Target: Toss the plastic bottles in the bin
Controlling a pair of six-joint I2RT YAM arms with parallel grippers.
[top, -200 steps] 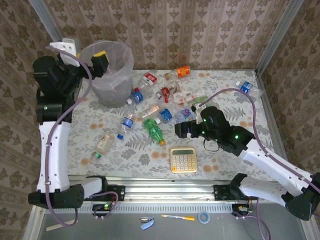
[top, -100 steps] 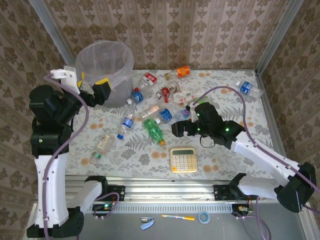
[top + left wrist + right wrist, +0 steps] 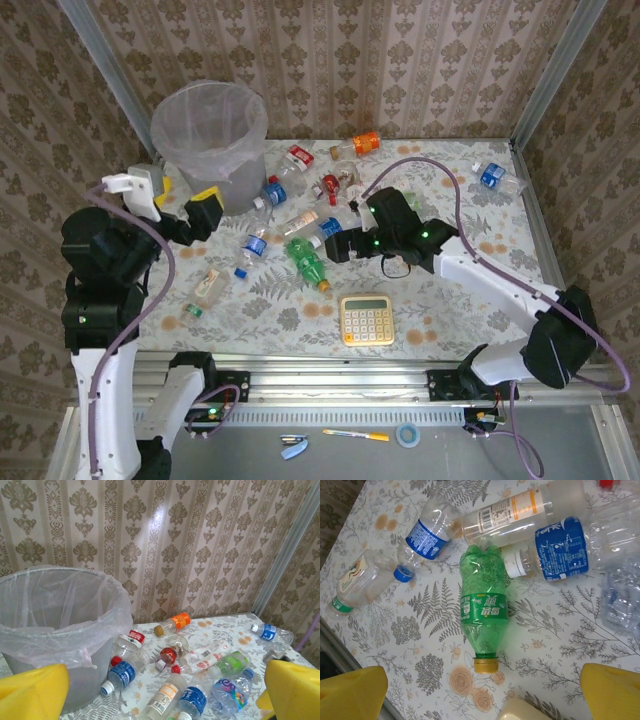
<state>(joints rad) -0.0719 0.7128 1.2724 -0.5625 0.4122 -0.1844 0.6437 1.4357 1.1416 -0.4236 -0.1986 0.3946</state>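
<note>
Jaws wide, the right gripper [image 3: 337, 246] hovers over a green bottle [image 3: 483, 607]: likely light, crushable, slippery; best gripped across its labelled middle.

bottles [image 3: 483, 605]: see-through glossy plastic, crumpled
bin bag [image 3: 60, 600]: thin cloudy plastic film, wrinkled
table cover [image 3: 437, 630]: smooth, matt, flower print
wallpaper [image 3: 200, 540]: patterned paper, faint sheen

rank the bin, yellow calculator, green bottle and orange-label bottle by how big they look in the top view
1. bin
2. yellow calculator
3. green bottle and orange-label bottle: about alike, so not ranked apart
</note>
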